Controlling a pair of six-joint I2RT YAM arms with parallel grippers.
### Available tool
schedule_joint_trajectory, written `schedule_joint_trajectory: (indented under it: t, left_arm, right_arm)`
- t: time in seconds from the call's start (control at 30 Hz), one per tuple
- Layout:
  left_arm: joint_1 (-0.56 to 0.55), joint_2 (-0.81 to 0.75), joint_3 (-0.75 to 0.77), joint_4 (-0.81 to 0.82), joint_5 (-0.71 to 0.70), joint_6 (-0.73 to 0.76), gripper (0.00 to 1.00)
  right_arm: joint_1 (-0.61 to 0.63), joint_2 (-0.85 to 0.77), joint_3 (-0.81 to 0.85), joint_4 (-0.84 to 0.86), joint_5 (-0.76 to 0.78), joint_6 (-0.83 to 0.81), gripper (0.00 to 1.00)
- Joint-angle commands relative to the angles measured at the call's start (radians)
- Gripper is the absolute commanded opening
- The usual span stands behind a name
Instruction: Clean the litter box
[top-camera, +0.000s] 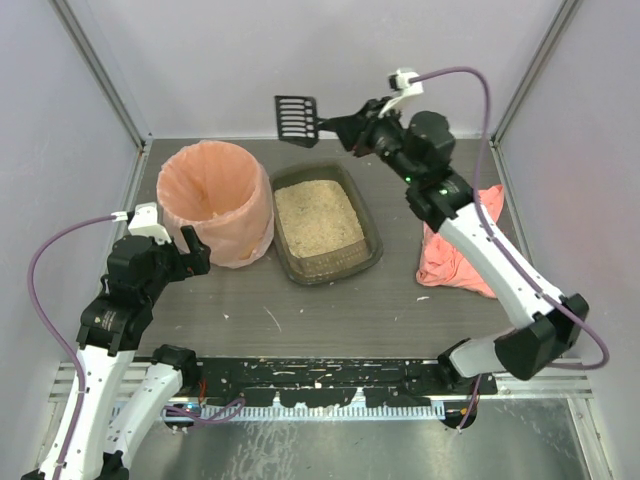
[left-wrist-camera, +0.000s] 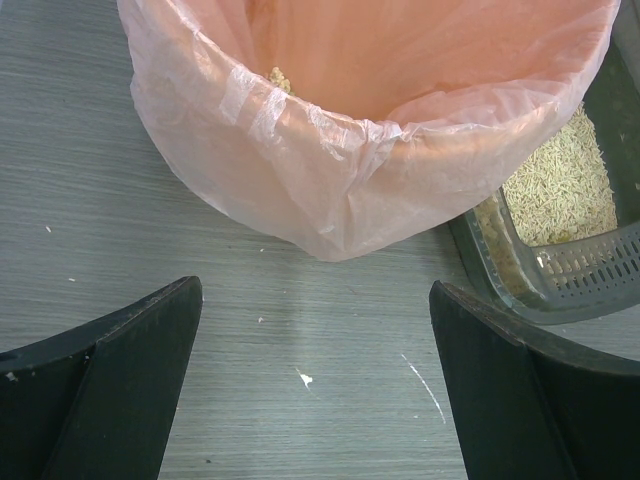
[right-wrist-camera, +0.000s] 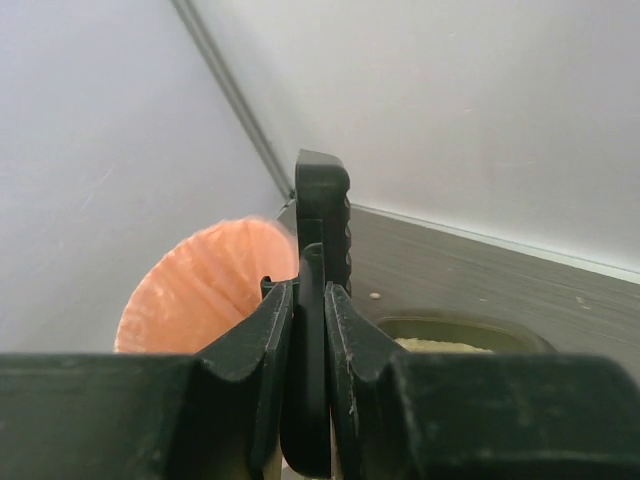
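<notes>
Two robot arms stand at the near edge of a gray table (top-camera: 330, 310) in the view from above. The litter box (top-camera: 330, 266) sits in the middle of the table with beige litter inside. A round bin (top-camera: 215, 200) with a peach-pink bag stands just beside it on the left. The right gripper (top-camera: 335, 128) is up in the air and pinches the handle of a black scoop (top-camera: 297, 118) with slots. A pink cloth (top-camera: 455, 262) lies on the right, partly under that arm. The left gripper (top-camera: 193, 248) hangs low, close to the bin's near side.

From the left wrist, the two black fingers (left-wrist-camera: 130, 380) stand wide apart with only bare table between them. The bin is right ahead. A corner of the litter box shows on the right.

From the right wrist, the fingers (right-wrist-camera: 265, 340) squeeze tight on the scoop's handle, and the scoop is seen edge on. The bin is below on the left. A blurry rim lower right may be the litter box.
</notes>
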Motion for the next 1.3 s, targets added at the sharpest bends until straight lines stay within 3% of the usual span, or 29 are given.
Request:
schedule_joint_trajectory:
  t: [0.0, 0.23, 0.47, 0.6, 0.9, 1.27]
  left_arm:
    - [0.006, -0.005, 0.013, 0.027, -0.009, -0.007, 0.98]
    - [0.006, -0.001, 0.014, 0.028, -0.001, -0.009, 0.98]
    - [0.006, -0.001, 0.013, 0.029, 0.001, -0.009, 0.98]
    - [0.006, 0.001, 0.013, 0.028, 0.001, -0.007, 0.98]
    - [0.006, -0.001, 0.014, 0.029, -0.002, -0.008, 0.98]
    - [0.007, 0.000, 0.013, 0.028, 0.000, -0.009, 0.98]
  right_arm:
    - [-0.029, -0.112, -0.012, -0.144, 0.048, -0.016, 0.01]
    - [-0.032, -0.056, 0.086, -0.521, 0.213, -0.215, 0.01]
    - [-0.028, 0.100, 0.210, -0.751, 0.276, -0.303, 0.01]
    - [0.024, 0.196, 0.259, -0.800, 0.340, -0.345, 0.01]
    - [0.199, 0.429, 0.459, -0.938, 0.734, -0.437, 0.01]
    - [0.230, 0.525, 0.438, -0.924, 0.720, -0.427, 0.01]
